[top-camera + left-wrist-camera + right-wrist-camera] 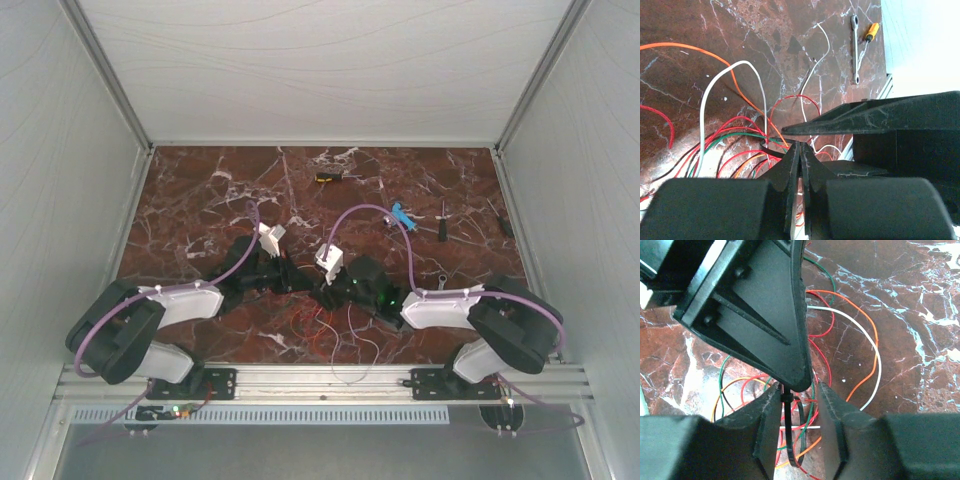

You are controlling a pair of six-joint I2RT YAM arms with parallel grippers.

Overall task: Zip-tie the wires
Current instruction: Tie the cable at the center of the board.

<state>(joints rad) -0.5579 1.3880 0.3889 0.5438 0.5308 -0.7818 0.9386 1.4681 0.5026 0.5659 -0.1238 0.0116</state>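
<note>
Several thin wires [330, 335], red, white, orange and green, lie in a loose tangle on the table [200, 200], near its front edge and between the two arms. In the left wrist view a white strand arches up and back down, an orange one crosses it, and red loops crowd together low in the middle. A black tie [788, 435] lies among the red and green loops. Its head sits just under the tip of the left claw [801, 147], and its strap drops away from there in a narrow loop.

The left claw is fully closed, its two fingers pressed flat together, and it pinches the tie at its tip. The right claw [799, 388] comes in from the opposite side, almost tip to tip with the left one. Its fingers stand partly apart, one on each side of the strap. The strap runs close beside one finger, though I cannot tell whether it touches, and this claw grips nothing.

Well apart from the tangle, a wrench [855, 50] lies just beside a screwdriver [871, 31] with an orange handle. More small tools lie towards the back of the table, too small to name
</note>
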